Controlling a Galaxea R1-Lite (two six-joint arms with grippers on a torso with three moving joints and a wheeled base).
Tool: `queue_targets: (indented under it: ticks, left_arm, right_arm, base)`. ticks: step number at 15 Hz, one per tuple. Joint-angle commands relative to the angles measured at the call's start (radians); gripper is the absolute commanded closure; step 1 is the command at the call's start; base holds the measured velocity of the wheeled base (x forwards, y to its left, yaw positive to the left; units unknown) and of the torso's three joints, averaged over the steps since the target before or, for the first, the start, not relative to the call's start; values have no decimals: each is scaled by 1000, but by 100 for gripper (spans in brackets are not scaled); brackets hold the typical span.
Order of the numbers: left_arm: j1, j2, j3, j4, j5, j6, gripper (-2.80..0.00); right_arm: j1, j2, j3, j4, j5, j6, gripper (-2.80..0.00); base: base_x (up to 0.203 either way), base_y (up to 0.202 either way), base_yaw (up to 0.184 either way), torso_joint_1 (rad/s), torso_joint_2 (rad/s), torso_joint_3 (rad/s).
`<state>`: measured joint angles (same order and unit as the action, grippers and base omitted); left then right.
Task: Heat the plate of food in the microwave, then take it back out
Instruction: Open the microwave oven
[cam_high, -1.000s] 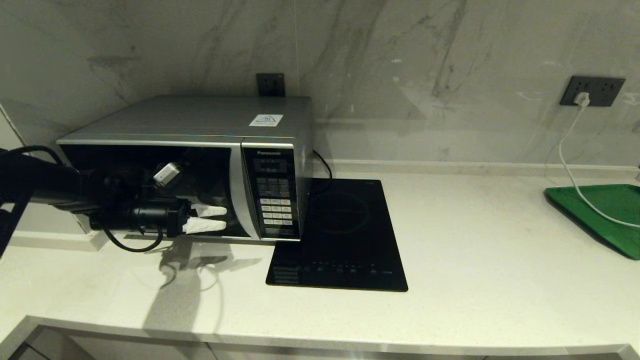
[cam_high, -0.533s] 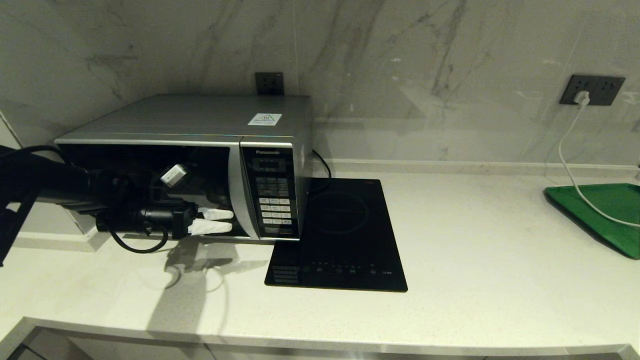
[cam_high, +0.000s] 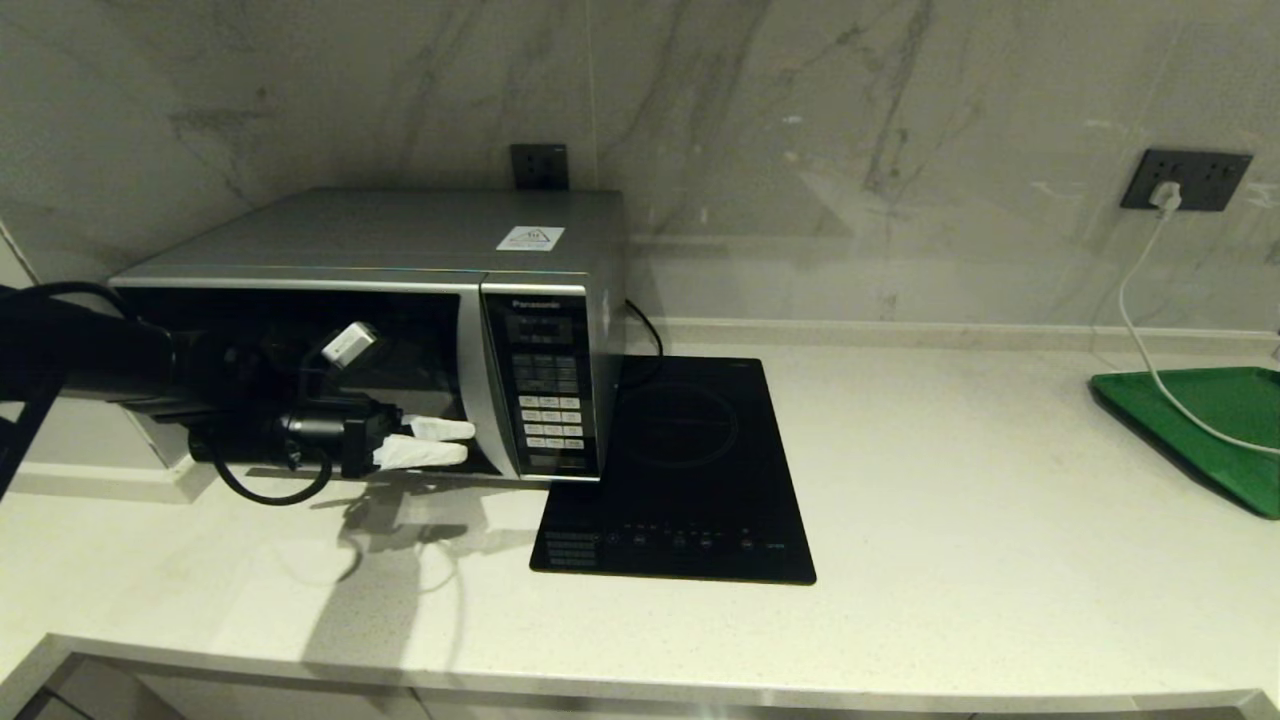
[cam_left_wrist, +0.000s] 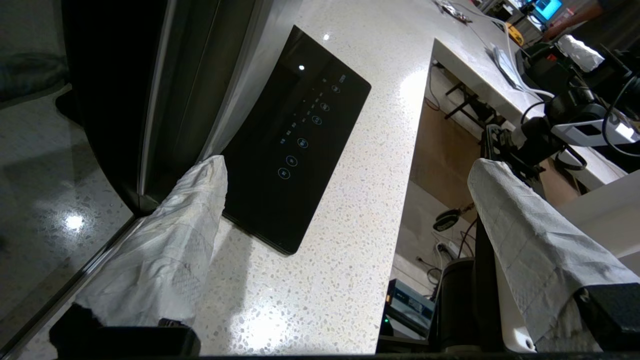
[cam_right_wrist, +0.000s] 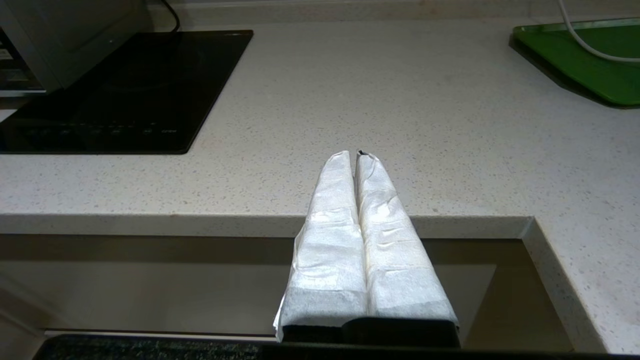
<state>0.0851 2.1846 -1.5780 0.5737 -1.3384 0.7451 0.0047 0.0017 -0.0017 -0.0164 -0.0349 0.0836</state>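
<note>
silver boxy microwave (cam_high: 400, 330), dark glass door, white keypad – left gripper (cam_high: 455, 441) spread wide before door – right gripper (cam_right_wrist: 359, 156) pressed together

Head view high, facing down over counter (cam_high: 900, 480) toward wall; left wrist close beside microwave (cam_left_wrist: 150, 90); right wrist low at counter edge, facing wall; hob (cam_high: 690, 470) shared by all.
</note>
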Motion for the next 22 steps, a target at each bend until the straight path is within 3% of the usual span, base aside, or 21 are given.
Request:
queue_targets:
  ticks: [1, 4, 10, 15, 22]
  left_arm:
    - [-6, 27, -11, -8, -5, 9, -280]
    - [11, 60, -45, -63, 1, 29, -280]
    - [18, 34, -43, -60, -5, 35, -280]
    - [-7, -3, -41, 23, -65, 31, -280]
    - [-40, 48, -40, 38, -61, 35, -280]
  right_arm:
    - [0, 0, 0, 0, 0, 1, 0]
    - [0, 0, 0, 0, 0, 1, 0]
    - [1, 0, 0, 0, 0, 1, 0]
    - [0, 0, 0, 0, 0, 1, 0]
    - [0, 0, 0, 0, 0, 1, 0]
  base:
    - [0, 0, 0, 0, 0, 0]
    - [0, 0, 0, 0, 0, 0]
    - [0, 0, 0, 0, 0, 0]
    - [0, 0, 0, 0, 0, 0]
    - [0, 0, 0, 0, 0, 0]
